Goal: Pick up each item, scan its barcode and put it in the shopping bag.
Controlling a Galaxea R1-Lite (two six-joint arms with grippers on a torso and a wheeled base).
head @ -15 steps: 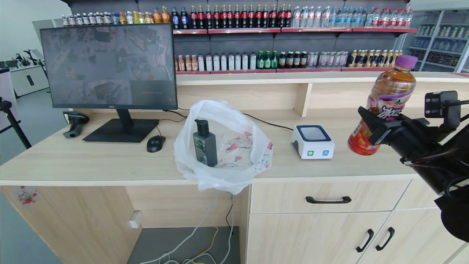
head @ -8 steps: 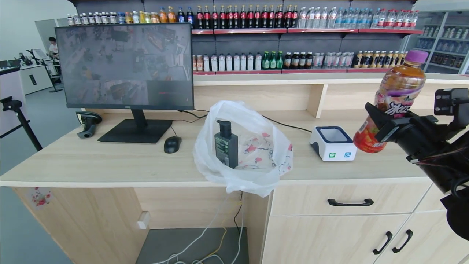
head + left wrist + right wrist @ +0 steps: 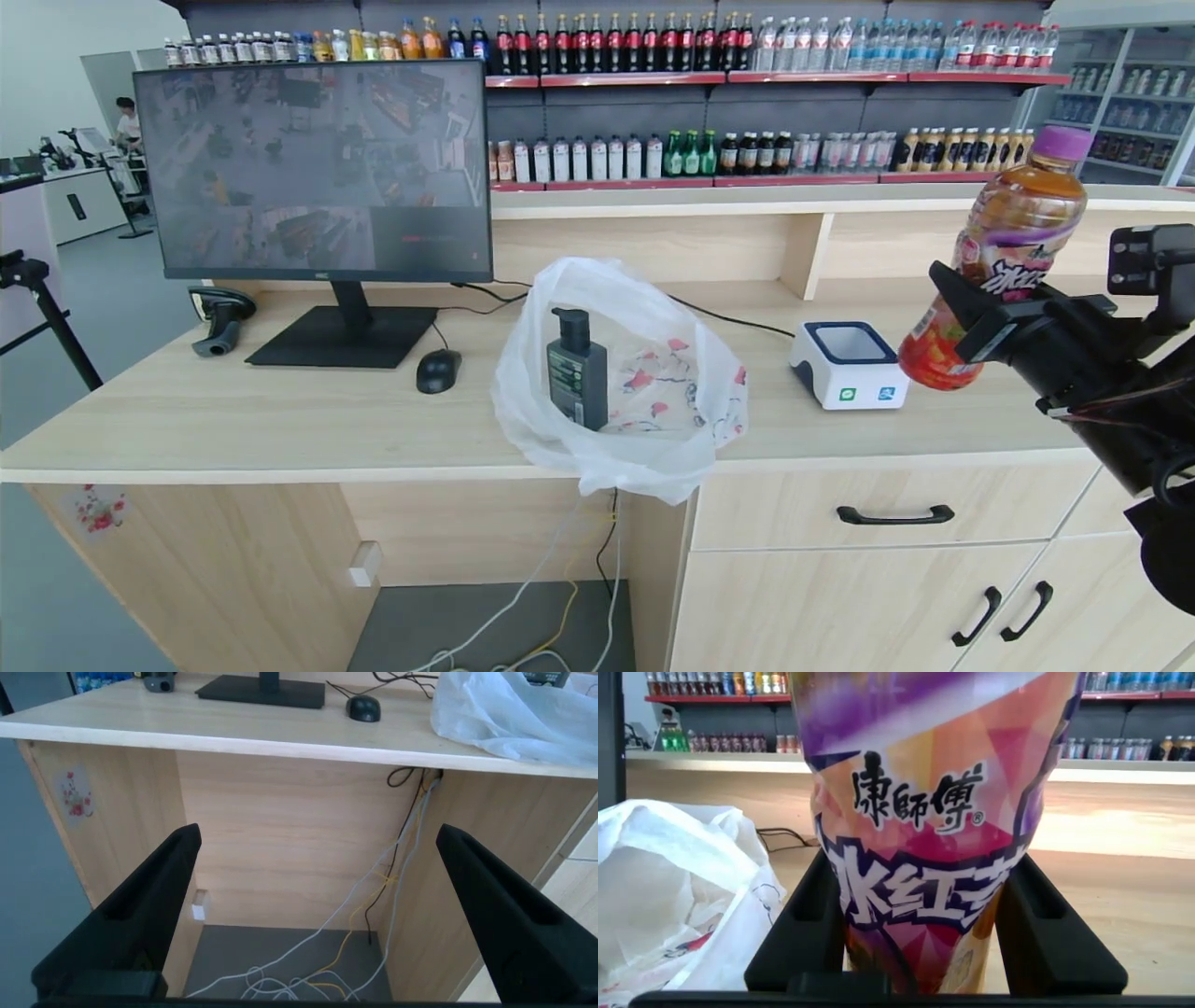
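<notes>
My right gripper (image 3: 980, 313) is shut on a drink bottle (image 3: 1004, 252) with a purple cap and amber liquid, held tilted in the air just right of the white barcode scanner (image 3: 848, 364). Up close, the bottle (image 3: 929, 831) sits between the black fingers (image 3: 799, 924). A white plastic shopping bag (image 3: 635, 383) stands open at the counter's middle front, with a dark pump bottle (image 3: 576, 370) upright inside. My left gripper (image 3: 318, 924) is open below the counter edge, facing the open space under the desk, with the bag (image 3: 514, 714) above it.
On the wooden counter (image 3: 280, 420) stand a monitor (image 3: 313, 173), a black mouse (image 3: 438, 371) and a handheld scanner (image 3: 219, 317). Cables run behind the bag and hang under the desk. Drawers and cabinet doors (image 3: 887, 560) sit below the scanner. Bottle shelves line the back.
The head camera has shifted, so the whole scene sits further right than a second ago. The bottle stays in my right gripper, beside the scanner, with little movement in the last half second.
</notes>
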